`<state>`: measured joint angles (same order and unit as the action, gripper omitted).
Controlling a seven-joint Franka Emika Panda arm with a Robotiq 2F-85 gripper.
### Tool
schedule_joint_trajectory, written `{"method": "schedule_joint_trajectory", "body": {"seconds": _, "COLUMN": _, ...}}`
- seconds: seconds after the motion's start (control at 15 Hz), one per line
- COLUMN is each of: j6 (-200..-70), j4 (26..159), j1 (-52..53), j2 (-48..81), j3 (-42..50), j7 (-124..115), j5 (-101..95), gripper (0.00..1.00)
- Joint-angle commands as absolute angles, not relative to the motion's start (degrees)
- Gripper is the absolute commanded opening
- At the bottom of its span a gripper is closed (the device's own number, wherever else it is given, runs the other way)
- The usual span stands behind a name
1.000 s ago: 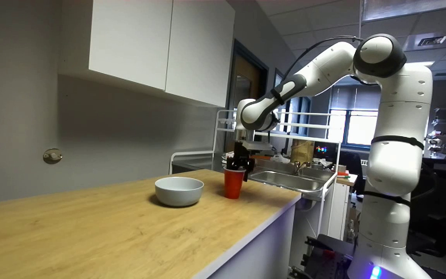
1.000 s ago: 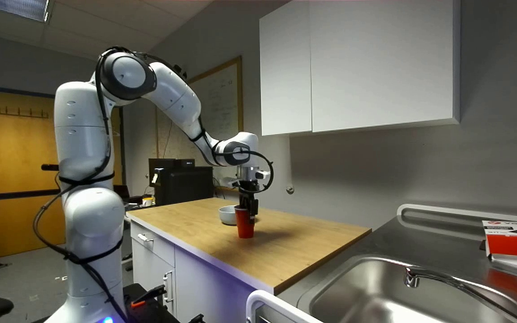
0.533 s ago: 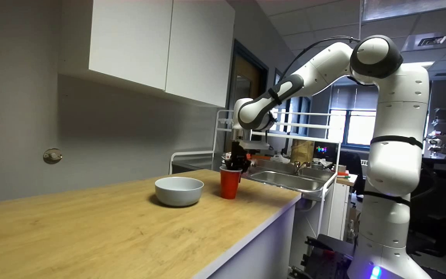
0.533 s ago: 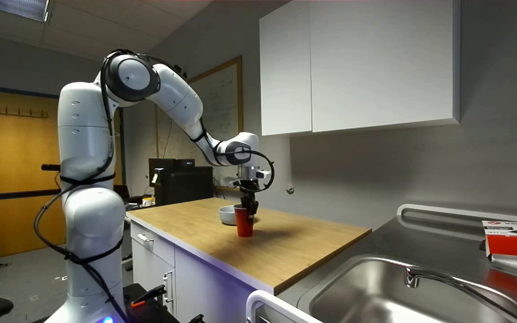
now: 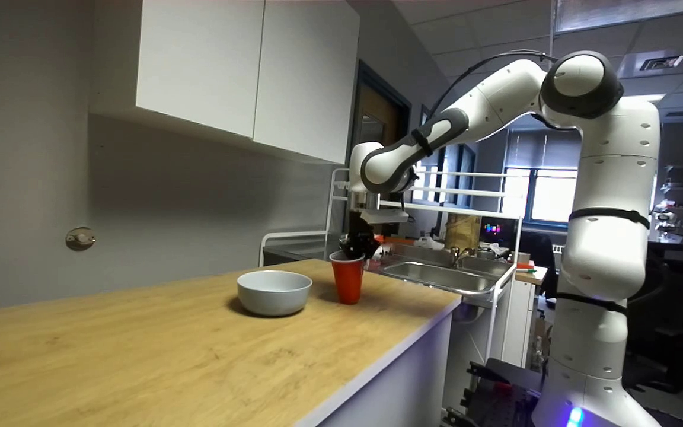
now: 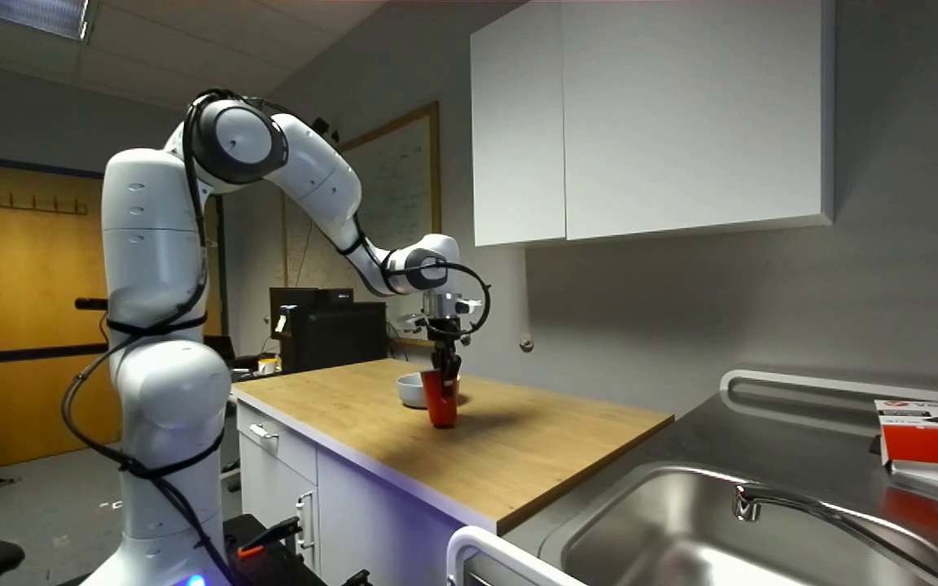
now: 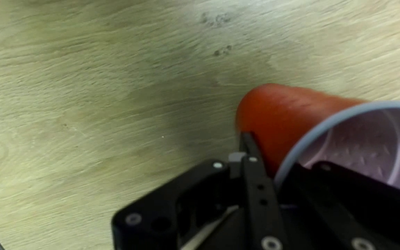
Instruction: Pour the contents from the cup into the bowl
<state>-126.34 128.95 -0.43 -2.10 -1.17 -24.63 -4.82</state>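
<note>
The red-orange cup (image 5: 348,283) is near the counter's sink-side end and leans slightly, its rim towards the bowl. In the wrist view, my gripper (image 7: 273,166) is shut on the cup's wall: one finger (image 7: 260,184) lies along the outside, the other reaches in over the pale rim. Small pale marks show inside the cup (image 7: 283,111); what they are I cannot tell. Whether the base still touches the wood is unclear. The pale grey bowl (image 5: 274,295) stands upright beside the cup, apart from it. In an exterior view, the cup partly hides the bowl (image 6: 411,392).
Both objects are on a wooden counter (image 5: 158,350) with a front edge facing the arm's base. A white wall cabinet (image 5: 246,77) overhangs the back. Beyond the counter's end are a metal sink (image 6: 681,529) and a white rack (image 5: 466,210).
The fingers have closed on the cup's wall. Gripper and cup have shifted slightly towards the bowl, and the cup has gone from about upright to a slight lean that way. The bowl has not moved.
</note>
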Motion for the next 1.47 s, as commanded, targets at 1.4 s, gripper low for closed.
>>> {"method": "schedule_joint_trajectory", "body": {"seconds": 1.4, "j6": -75.4, "j4": 77.4, "j1": 13.0, "j2": 22.5, "j3": -7.9, "j7": -63.3, "j5": -32.9, "gripper": 0.00}}
